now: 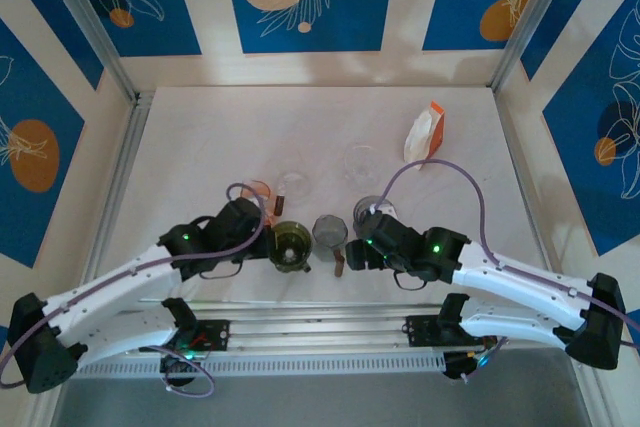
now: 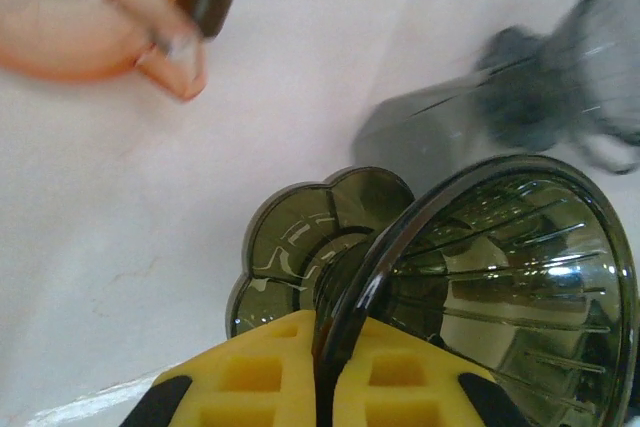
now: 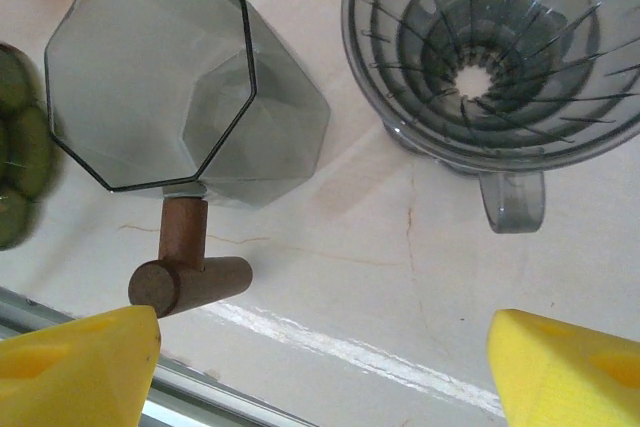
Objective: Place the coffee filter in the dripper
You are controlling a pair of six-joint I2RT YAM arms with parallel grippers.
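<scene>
Top external: coffee filter pack [image 1: 424,134] lay at the far right of the table [image 1: 200,137], well apart from both arms. White papers, with an orange wrapper at the far end. Its long axis ran near to far, the far end leaning a little to the right. Neither gripper touched it.

Green dripper [image 1: 290,247] sat just ahead of the left gripper [image 1: 268,247], near the front edge of the table. Left wrist: the yellow pads of the left gripper [image 2: 335,367] were pressed together on the dark rim of the green dripper [image 2: 500,267]. The ribbed mouth opened toward the right of that frame and the scalloped base sat to the left, so the body was tilted in that view. No paper inside.

Just right of it was an octagonal grey jug [image 1: 330,231] with a wooden handle [image 1: 339,265], then a round ribbed grey dripper [image 1: 368,209]. Right wrist: the right gripper [image 3: 320,367] was spread wide and held nothing, with the octagonal jug [image 3: 180,97] and the ribbed dripper [image 3: 490,57] beyond its pads.

An orange dripper [image 1: 258,191] sat behind the left gripper.
</scene>
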